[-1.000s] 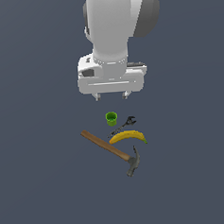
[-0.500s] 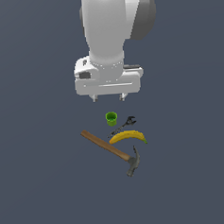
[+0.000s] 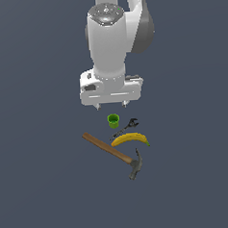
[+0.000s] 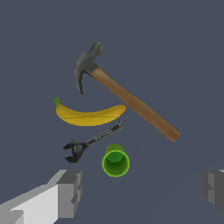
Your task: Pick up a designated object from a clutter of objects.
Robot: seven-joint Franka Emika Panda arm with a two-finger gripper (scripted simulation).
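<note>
I have the gripper (image 3: 111, 106) hanging above the cup (image 3: 113, 120), fingers (image 4: 70, 188) spread wide and grasping nothing. The cup stands upright with its mouth up, just beside the wrench (image 4: 93, 142), at the handle end of it; the banana (image 4: 89, 115) lies beyond the wrench and the hammer (image 4: 125, 95) beyond that. I judge the cup light, stiff and smooth-walled, so it may slip under a loose pinch. It is round and slightly tapered, its axis vertical, with no long side to line up on. I would close across the wall below the rim. Whether cup and wrench touch I cannot tell, so I would keep a finger clear of that side.
</note>
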